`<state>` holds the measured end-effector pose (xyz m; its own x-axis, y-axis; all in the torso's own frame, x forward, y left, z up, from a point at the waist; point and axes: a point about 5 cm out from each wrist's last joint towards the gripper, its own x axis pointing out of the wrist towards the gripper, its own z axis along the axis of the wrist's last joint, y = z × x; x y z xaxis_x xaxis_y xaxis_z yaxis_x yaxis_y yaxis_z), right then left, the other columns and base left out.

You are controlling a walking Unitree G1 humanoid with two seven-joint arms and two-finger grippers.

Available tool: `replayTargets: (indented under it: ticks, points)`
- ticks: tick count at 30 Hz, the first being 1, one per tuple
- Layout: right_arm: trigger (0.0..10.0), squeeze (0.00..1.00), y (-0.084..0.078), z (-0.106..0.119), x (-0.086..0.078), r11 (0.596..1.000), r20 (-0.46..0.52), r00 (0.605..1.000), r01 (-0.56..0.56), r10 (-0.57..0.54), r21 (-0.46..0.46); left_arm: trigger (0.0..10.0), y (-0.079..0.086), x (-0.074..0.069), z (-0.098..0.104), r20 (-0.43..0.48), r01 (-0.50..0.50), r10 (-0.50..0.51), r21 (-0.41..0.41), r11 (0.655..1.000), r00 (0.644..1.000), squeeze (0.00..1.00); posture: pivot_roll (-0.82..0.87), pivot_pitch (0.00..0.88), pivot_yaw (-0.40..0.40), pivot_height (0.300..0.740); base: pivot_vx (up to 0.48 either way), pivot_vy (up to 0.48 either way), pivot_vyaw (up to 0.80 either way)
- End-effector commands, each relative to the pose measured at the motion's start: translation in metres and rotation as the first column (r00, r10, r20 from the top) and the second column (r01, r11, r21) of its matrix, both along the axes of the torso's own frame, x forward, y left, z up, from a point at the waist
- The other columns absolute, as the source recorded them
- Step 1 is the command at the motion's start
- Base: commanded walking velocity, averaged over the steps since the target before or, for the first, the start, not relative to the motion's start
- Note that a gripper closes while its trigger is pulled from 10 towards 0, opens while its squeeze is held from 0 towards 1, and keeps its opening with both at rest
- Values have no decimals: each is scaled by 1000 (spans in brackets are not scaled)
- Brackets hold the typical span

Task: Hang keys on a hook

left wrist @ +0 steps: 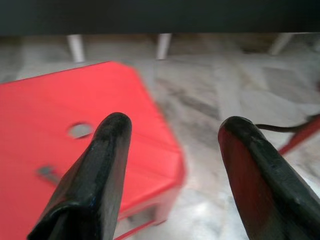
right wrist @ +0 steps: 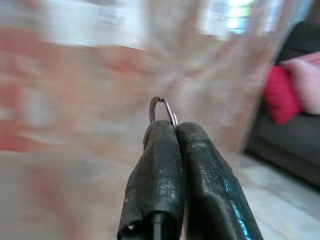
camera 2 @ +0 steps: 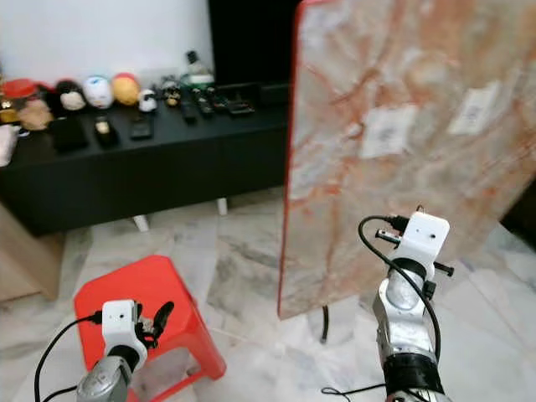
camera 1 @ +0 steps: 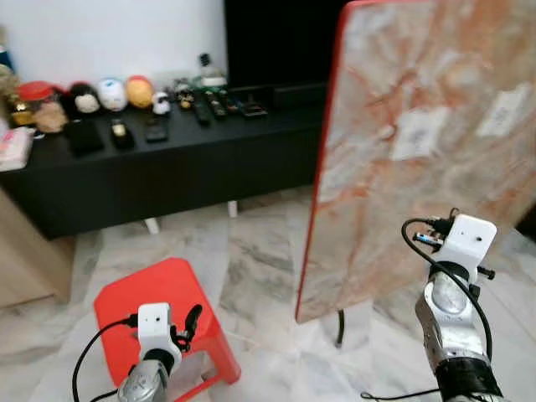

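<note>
My right gripper (right wrist: 169, 131) is shut on a thin metal key ring (right wrist: 162, 109), whose loop sticks out past the fingertips; whatever hangs from the ring is hidden. It points at a tall marble-patterned board (camera 1: 419, 159) with a red edge, blurred and close in the right wrist view. Two pale square patches (camera 1: 416, 132) sit on the board; I cannot make out a hook. My right wrist (camera 1: 462, 243) is raised before the board's lower part. My left gripper (left wrist: 172, 135) is open and holds nothing, low over a red plastic stool (camera 1: 159, 293).
A long black low cabinet (camera 1: 167, 167) against the back wall carries figurines and several remotes. A dark sofa with red and pink cushions (right wrist: 292, 90) stands to the right. The board's thin stand leg (camera 1: 340, 327) rests on the marble floor.
</note>
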<state>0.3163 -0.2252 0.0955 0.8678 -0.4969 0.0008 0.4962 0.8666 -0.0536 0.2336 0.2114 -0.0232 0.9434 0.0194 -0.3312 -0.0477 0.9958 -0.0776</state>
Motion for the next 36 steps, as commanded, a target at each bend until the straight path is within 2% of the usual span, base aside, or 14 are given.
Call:
replayTargets:
  ticks: [1,10,13,17,20,27,30,36]
  points:
    - [10000,0,-5,1,-1,1000,5,1000,19,-19,1,10000,-3,2,0,-4,-1,1,-19,1000,1000,0,-25,23,-50,740,319,0,0]
    - [10000,0,-4,-5,-2,997,-13,998,58,-57,42,10000,-3,2,0,-4,2,-2,-22,1000,1000,0,-24,23,-49,740,319,0,0]
    - [10000,0,-5,-9,-4,995,-24,998,68,-66,76,10000,-2,2,0,-5,-2,2,-19,1000,1000,0,-21,20,-49,740,192,0,-756]
    - [10000,0,-4,-10,-5,996,-25,998,63,-61,69,10000,-2,1,0,-7,-6,5,-19,1000,1000,0,-21,20,-49,740,0,0,-738]
    - [10000,0,-3,-8,-5,996,-9,998,60,-60,65,10000,-2,1,-1,-9,-5,5,-18,1000,1000,0,-20,22,-48,740,0,0,0]
    - [10000,0,1,-2,-3,999,12,999,33,-34,16,10000,-2,0,-1,-11,-4,4,-15,1000,1000,0,-20,28,-47,740,0,0,0]
    - [10000,0,3,3,-3,998,26,1000,13,-12,-55,10000,-2,0,-1,-12,-5,4,-14,1000,1000,0,-20,29,-48,740,0,0,0]
    - [10000,0,3,12,0,994,56,998,10,-4,-110,10000,-3,0,-2,-15,4,-4,-8,1000,1000,0,-20,29,-48,740,0,0,0]
